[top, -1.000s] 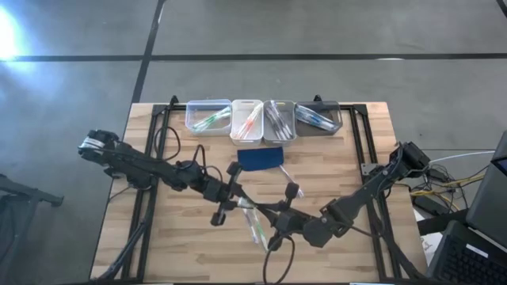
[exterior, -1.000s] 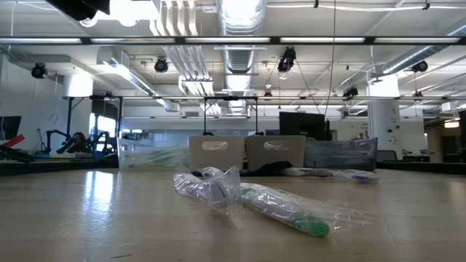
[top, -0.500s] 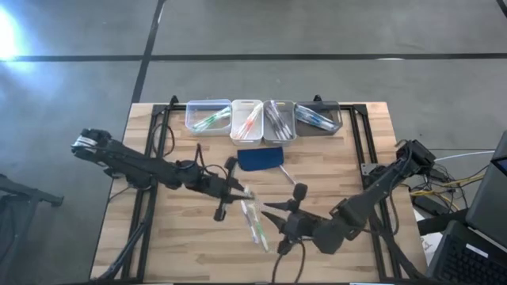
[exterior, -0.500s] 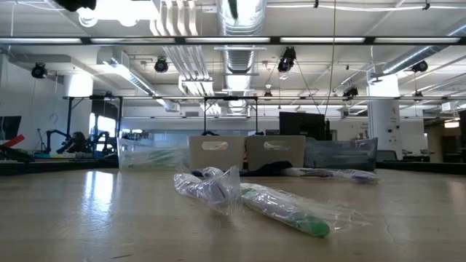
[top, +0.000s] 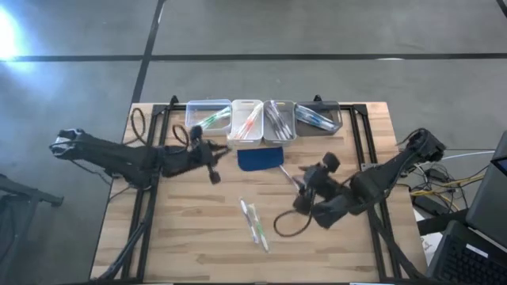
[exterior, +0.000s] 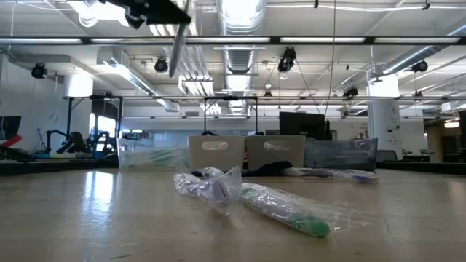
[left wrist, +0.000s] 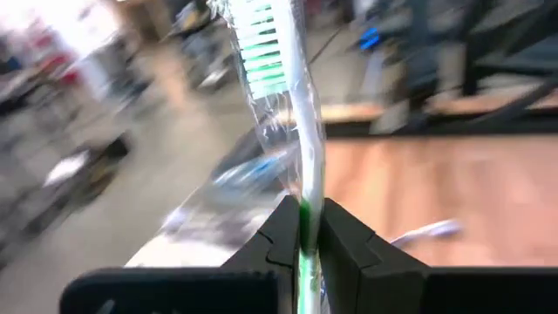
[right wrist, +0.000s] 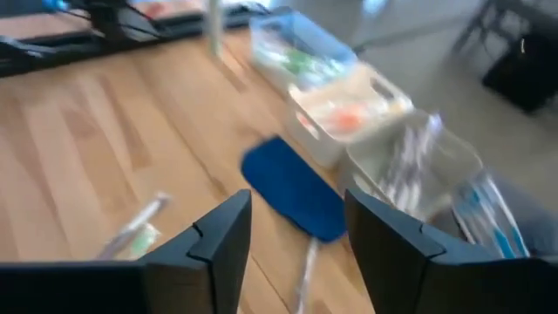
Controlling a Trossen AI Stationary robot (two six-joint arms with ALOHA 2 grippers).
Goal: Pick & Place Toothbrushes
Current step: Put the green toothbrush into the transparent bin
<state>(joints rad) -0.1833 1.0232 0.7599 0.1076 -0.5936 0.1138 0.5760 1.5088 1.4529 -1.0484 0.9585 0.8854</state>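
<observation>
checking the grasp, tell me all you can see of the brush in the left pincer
The brush is a thin whitish stick with green bristles, in a clear crinkled wrapper. The left pincer is shut on its shaft, head pointing away from the wrist. It hangs in the air near the leftmost bin, touching only the fingers.
</observation>
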